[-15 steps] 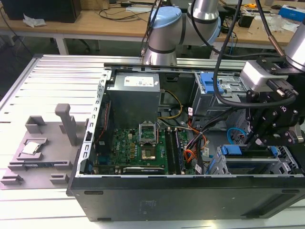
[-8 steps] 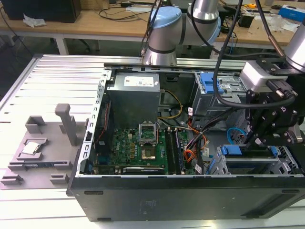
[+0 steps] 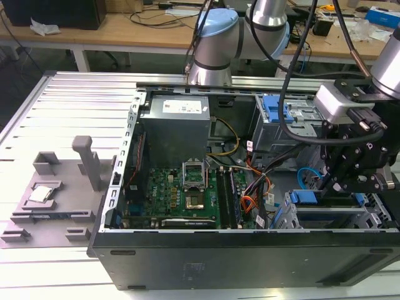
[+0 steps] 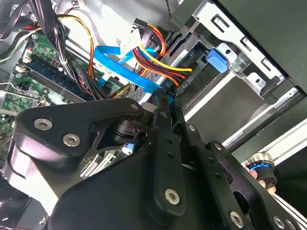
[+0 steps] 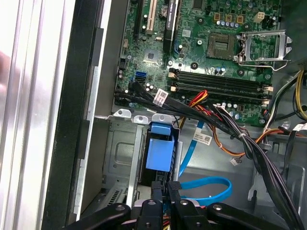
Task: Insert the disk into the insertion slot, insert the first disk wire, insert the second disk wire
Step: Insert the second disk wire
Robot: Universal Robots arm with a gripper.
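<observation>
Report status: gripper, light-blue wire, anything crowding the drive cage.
Gripper shut on second disk wire at the insertion slot. Red-orange wire bundle crowding alongside.

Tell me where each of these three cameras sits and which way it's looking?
Exterior view: off the arm, above the open computer case, looking down; shows the arm and tool at the view's right.
First wrist view: rides on the arm, looking along the tool at the motherboard and blue cable.
Second wrist view: on the arm, behind the tool, facing the drive cage.
Both wrist views share the blue cable and wire bundle.
</observation>
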